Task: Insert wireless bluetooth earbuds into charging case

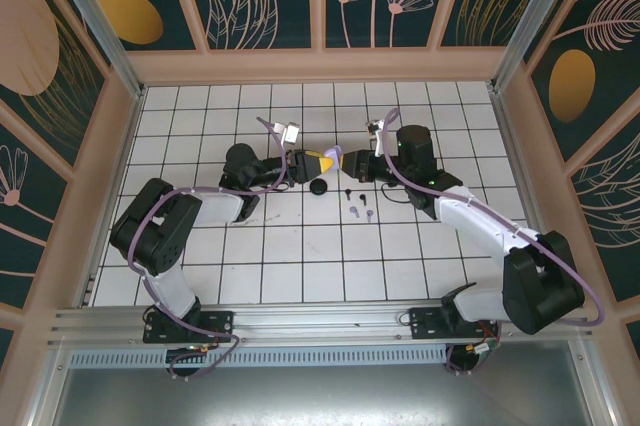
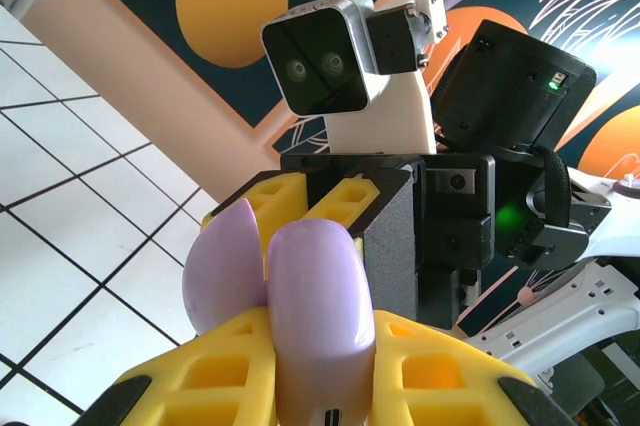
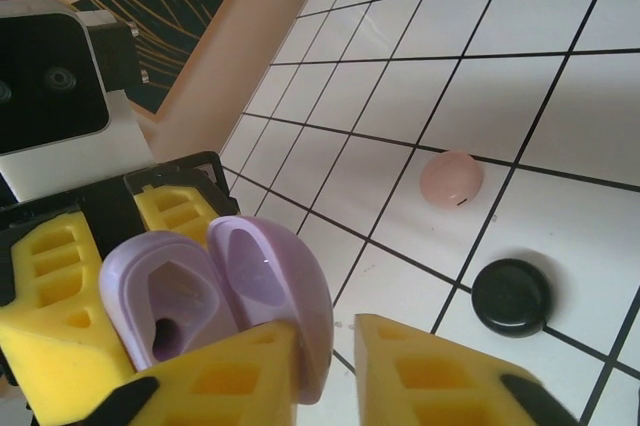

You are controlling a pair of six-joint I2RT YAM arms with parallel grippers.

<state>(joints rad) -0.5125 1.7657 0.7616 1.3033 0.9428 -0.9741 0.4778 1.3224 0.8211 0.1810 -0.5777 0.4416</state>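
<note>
**Item: lilac case [image 3: 215, 296].** We find it above the middle of the tabletop [image 1: 300, 256], held off the surface. It is hinged open in two halves, and its moulded hollows face the right arm.

**Item: earbuds [image 1: 355, 211].** We count four tiny stemmed pieces loose on the tabletop, just toward the near edge from the meeting jaws and slightly toward the right edge. Two are black and two are lilac, the black pair nearer the jaws. They lie below both sets of jaws, nearer the right arm.

**Item: left gripper [image 1: 318, 160].** Its yellow fingers are clamped on the lilac case's lower half, and we judge it the holder.

**Item: right gripper [image 3: 325, 366].** It faces the left one, tip to tip. The jaws stand narrow, with the edge of the case's lid in the gap, against one finger. We cannot tell whether it is pinched.

**Items: black case [image 3: 511, 296], pink case [image 3: 451, 178].** Both rest closed on the tabletop near the earbuds, apart from each other.
</note>
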